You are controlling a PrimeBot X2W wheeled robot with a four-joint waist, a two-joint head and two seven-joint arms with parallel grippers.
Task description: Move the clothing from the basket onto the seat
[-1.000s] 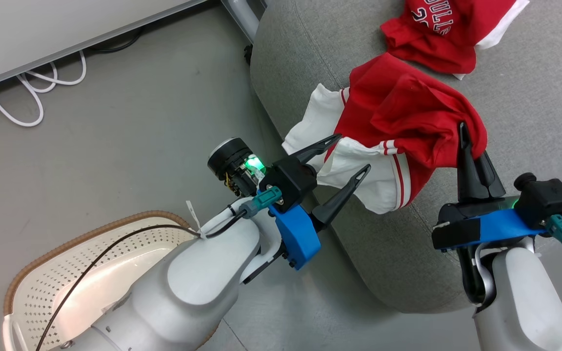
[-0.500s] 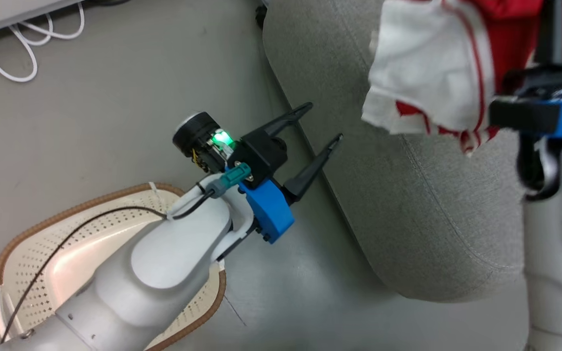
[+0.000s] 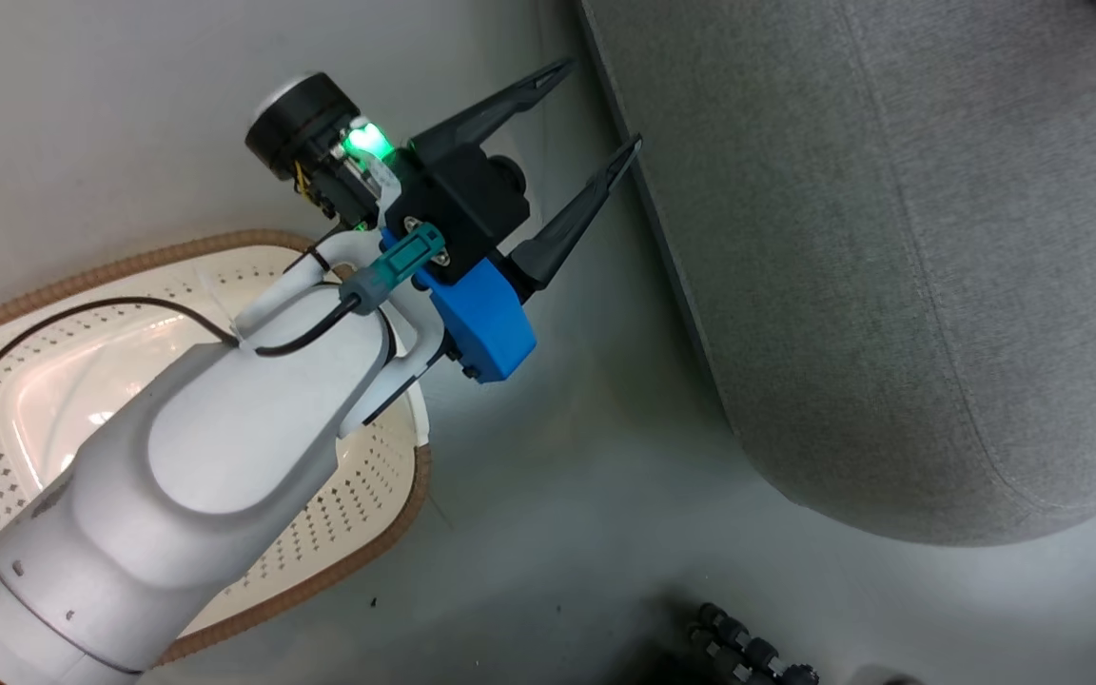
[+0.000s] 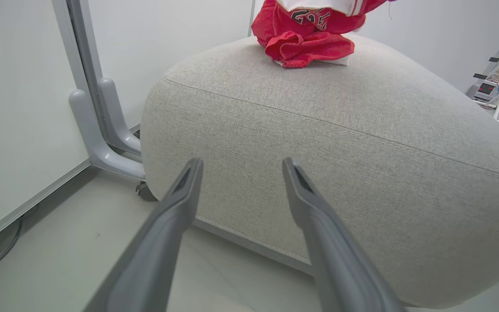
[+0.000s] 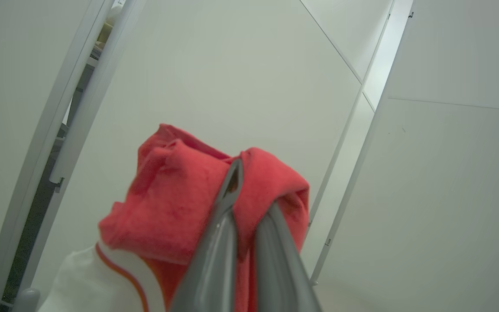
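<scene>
One red garment (image 5: pixel 176 203) with a white, red-striped part hangs pinched in the right hand (image 5: pixel 243 195). The fingers of that hand are pressed together on a fold of the cloth, up in the air in front of pale wall panels (image 5: pixel 448 195). The other piece, a red jersey (image 4: pixel 308 41) with dark print, lies bunched on the far top of the grey seat (image 4: pixel 340 164). Just above it, at the top edge of the left wrist view, is a strip of white cloth with red stripes; it may belong to the held garment, but the view cuts it off. The left hand (image 3: pixel 602 103) is spread wide and holds nothing, hovering over the floor (image 3: pixel 557 495) just left of the seat's side with its fingers pointing toward the seat. The cream basket (image 3: pixel 343 495) with its brown rim stands on the floor, near and to the left, partly under the left forearm. A grey metal leg (image 4: pixel 98 130) stands at the seat's far left.
</scene>
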